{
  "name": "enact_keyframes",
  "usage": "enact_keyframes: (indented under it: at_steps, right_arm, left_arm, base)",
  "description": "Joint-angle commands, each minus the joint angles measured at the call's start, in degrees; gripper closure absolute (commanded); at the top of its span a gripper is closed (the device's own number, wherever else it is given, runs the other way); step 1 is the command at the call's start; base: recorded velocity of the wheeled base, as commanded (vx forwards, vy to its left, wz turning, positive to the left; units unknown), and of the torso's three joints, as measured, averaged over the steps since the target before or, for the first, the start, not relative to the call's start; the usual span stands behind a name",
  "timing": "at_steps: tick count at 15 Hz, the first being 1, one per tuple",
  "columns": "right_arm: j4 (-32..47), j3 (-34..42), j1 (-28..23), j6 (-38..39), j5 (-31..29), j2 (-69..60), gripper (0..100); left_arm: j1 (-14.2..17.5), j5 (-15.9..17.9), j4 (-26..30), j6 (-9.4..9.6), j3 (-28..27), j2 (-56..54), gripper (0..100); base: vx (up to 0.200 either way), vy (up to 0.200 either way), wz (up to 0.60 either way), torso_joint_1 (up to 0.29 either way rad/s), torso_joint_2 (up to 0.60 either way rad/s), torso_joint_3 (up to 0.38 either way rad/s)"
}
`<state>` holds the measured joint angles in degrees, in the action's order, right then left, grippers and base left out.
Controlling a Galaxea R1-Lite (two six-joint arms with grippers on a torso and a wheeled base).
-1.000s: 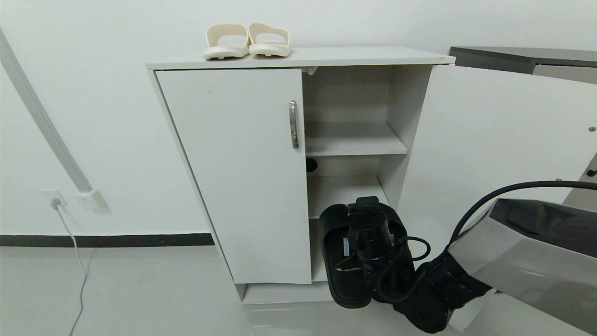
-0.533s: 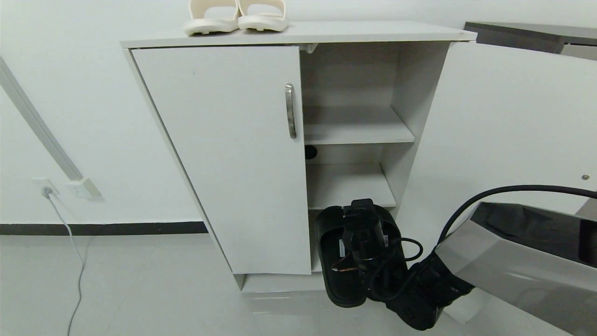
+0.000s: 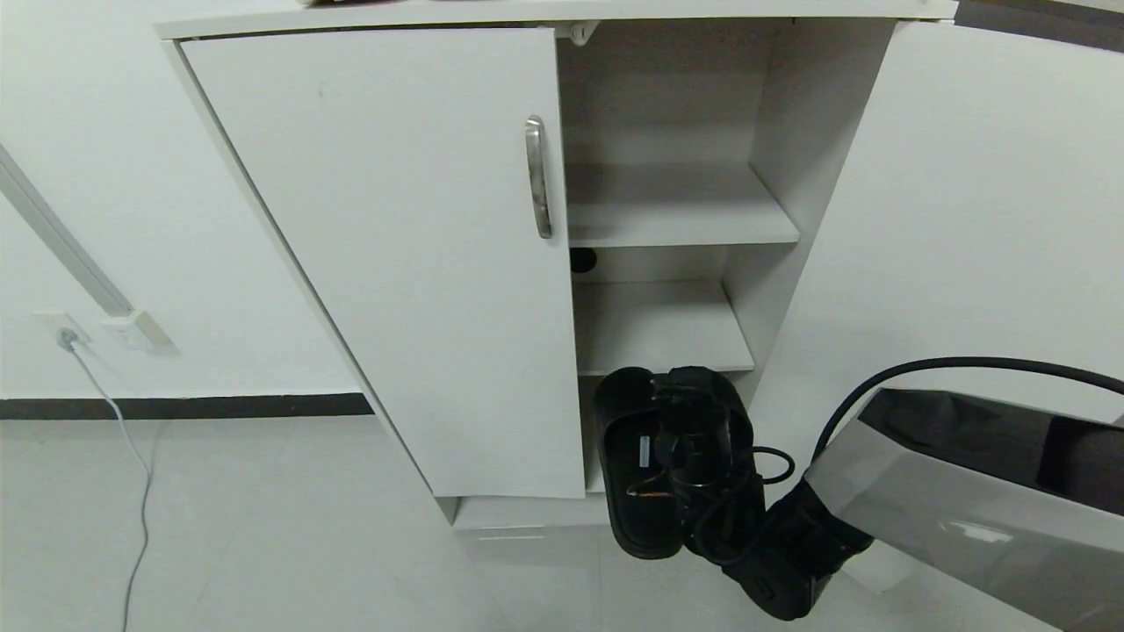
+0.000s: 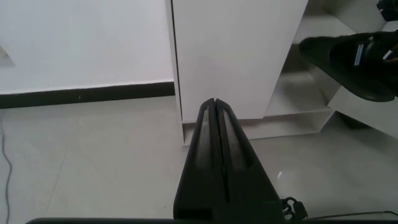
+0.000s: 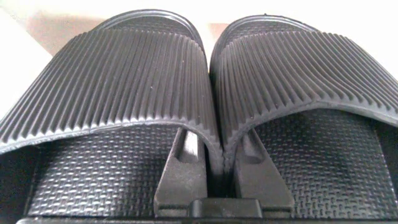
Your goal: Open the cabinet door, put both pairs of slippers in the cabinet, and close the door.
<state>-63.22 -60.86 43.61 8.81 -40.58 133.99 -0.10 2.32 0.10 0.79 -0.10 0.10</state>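
Black slippers (image 3: 634, 474): pair pinched by adjoining straps in right gripper (image 3: 694, 430) fingers, so both are carried together; held at cabinet (image 3: 777, 114) bottom compartment mouth. Left gripper (image 4: 214, 118): fingers closed, empty.

slippers (image 3: 634, 474) at cabinet's (image 3: 790, 114) bottom opening, door (image 3: 966, 219) at right

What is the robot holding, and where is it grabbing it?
The right gripper holds the pair of black slippers, pinching their two touching strap edges together, one finger inside each slipper. The left gripper is shut and holds nothing.
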Motion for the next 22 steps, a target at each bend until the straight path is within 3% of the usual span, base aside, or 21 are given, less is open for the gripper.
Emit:
enact_keyframes:
  at_steps: [1,3,13,22]
  right_arm:
    - [-6.6,0.2,-1.2,-4.3,0.2,3.6,100]
    - [-11.0,0.7,-1.8,-6.7,0.3,4.8,100]
    - [-11.2,0.4,-1.9,-6.7,0.4,4.4,100]
    - [-11.5,0.2,-1.9,-6.8,0.4,4.3,100]
  left_arm:
    - [0.0,0.0,0.0,0.0,0.0,0.1,100]
    - [0.0,0.0,0.0,0.0,0.0,0.1,100]
    - [0.0,-0.1,0.0,-0.09,0.0,0.1,100]
    - [0.0,-0.1,0.0,-0.18,0.0,0.1,100]
  base:
    - [0.0,0.0,0.0,0.0,0.0,0.0]
    - [0.0,0.0,0.0,0.0,0.0,0.0]
    - [0.0,0.0,0.0,0.0,0.0,0.0]
    - [0.2,0.0,0.0,0.001,0.0,0.0]
